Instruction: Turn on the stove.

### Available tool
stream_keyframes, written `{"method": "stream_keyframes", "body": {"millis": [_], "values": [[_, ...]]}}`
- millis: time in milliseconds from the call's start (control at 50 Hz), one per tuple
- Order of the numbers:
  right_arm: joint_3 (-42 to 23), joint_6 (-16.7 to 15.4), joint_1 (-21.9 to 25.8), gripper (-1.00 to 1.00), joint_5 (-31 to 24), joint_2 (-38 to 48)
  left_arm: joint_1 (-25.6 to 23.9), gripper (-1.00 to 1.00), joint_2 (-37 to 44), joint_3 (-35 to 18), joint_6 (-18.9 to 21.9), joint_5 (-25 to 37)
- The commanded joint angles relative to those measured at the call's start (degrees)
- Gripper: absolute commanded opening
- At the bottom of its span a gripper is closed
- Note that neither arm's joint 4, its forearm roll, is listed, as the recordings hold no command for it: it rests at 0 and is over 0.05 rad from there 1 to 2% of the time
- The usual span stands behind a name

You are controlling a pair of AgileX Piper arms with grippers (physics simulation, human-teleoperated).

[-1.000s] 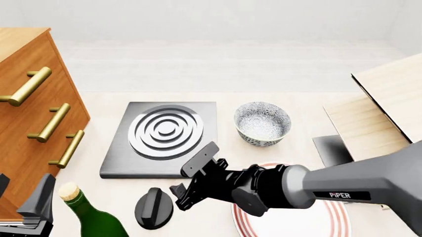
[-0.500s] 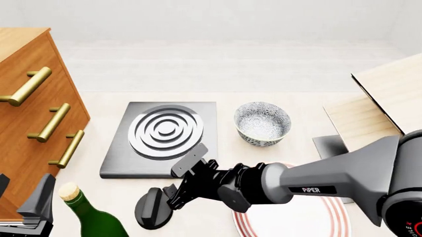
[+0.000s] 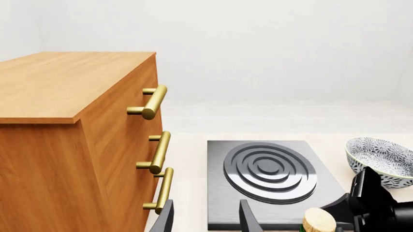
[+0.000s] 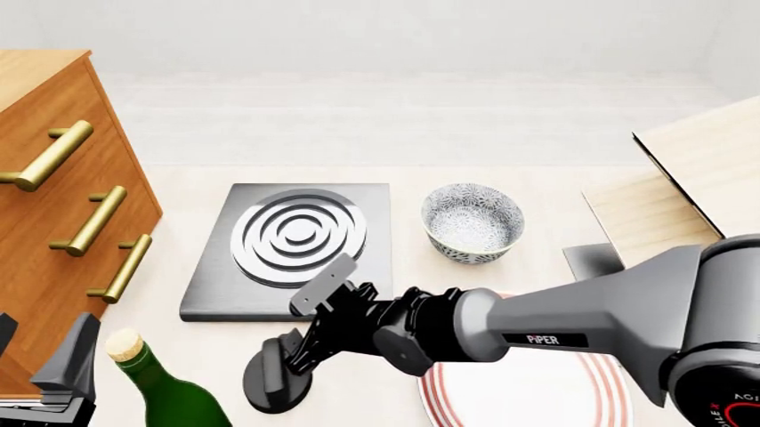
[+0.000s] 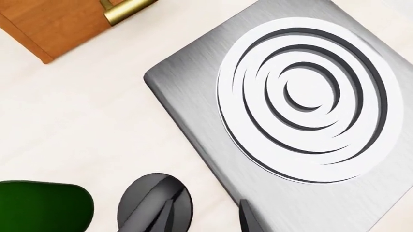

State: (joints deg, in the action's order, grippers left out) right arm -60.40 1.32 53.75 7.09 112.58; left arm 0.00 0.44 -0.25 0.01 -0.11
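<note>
The step in hand looks like the approach to the knob [image 4: 276, 372], a small black round disc with a raised ridge that lies near the table's [image 4: 392, 405] near edge, just in front of the middle of the stove's [image 4: 226, 286] near edge and apart from it. The right gripper [image 4: 302, 322] reaches across from the right with its fingers spread, one fingertip at the knob's ridge and the other over the stove's near edge; whether a tip touches the ridge cannot be told. The next move, as I judge it, calls for centring both fingers on either side of the ridge, closing on it, then twisting the wrist. The stove is a flat dark-grey square slab with a brushed sheen, carrying shiny silver concentric rings [image 4: 298, 236]. The left gripper [image 3: 205, 217] sits at the near-left corner with fingers apart and nothing between them, beside a green glass bottle [image 4: 166, 387] with a cork. A patterned bowl [image 4: 472, 222] stands beside the stove's right edge, and a wooden cabinet [image 4: 48, 267] with brass handles fills the left edge.
</note>
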Motion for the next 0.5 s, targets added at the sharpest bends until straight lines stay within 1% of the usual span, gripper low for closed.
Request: {"method": "stream_keyframes", "body": {"millis": [20,60,220,500], "values": [[-2.3,-0.09,0.93,1.0,-1.8,0.04,0.0,1.0,0.0,0.0,0.01,0.0],[-3.15,-0.13,1.0,1.0,-2.62,-0.28,-0.01,1.0,0.0,0.0,0.03,0.0],[-4.62,-0.13,1.47,1.0,-3.12,0.67,0.0,1.0,0.0,0.0,0.0,0.0],[-7.24,-0.03,3.48,1.0,-5.04,-0.25,0.0,1.0,-0.01,0.0,0.01,0.0]]}}
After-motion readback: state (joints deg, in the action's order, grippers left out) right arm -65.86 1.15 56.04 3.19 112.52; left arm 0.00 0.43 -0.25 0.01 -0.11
